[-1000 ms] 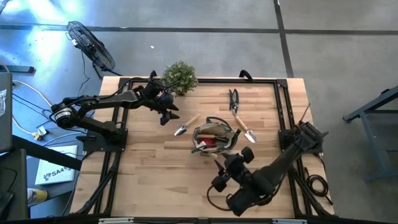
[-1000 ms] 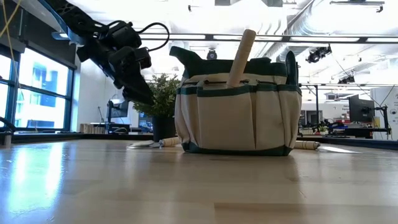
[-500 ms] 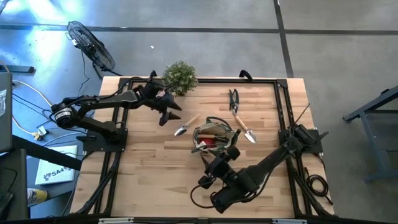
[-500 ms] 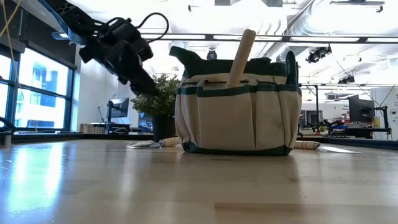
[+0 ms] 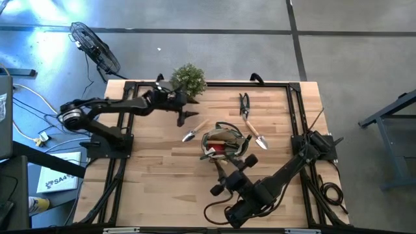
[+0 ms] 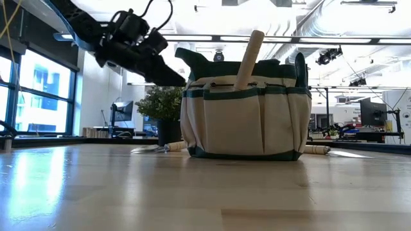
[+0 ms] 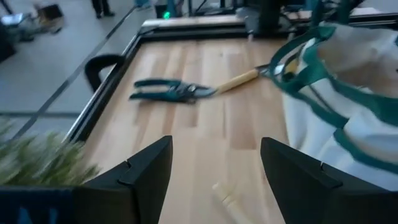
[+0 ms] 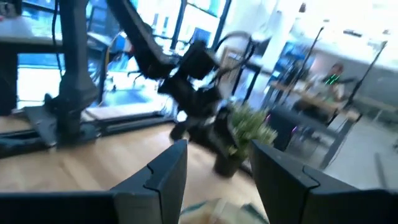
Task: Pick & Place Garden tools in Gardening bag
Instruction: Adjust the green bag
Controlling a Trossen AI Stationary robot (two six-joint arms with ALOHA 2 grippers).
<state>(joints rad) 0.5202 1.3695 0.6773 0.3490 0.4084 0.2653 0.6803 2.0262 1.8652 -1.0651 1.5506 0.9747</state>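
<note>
The gardening bag [image 5: 224,143], tan cloth with green trim, stands on its base at mid-table; a wooden handle [image 6: 250,54] sticks out of its mouth. One trowel [image 5: 194,132] lies flat on the table left of the bag and another [image 5: 255,135] lies on its right. Green-handled pruners [image 5: 244,104] lie farther back; the left wrist view also shows these pruners [image 7: 171,90]. My left gripper [image 5: 185,114] hangs open above the table, left of the bag and over the left trowel's handle end [image 7: 227,194]. My right gripper [image 5: 220,170] is open just near of the bag, holding nothing.
A bushy potted plant [image 5: 188,79] stands at the far edge, right behind my left gripper. A black frame rail [image 5: 214,83] runs around the tabletop. Bare wood lies at the near left [image 5: 156,188].
My left gripper has risen and swung toward the bag, tipping from pointing steeply down to nearly level. My right arm has moved toward the table's left edge along the bag's near side, and its wrist has rolled. The tools and the bag have stayed in place.
</note>
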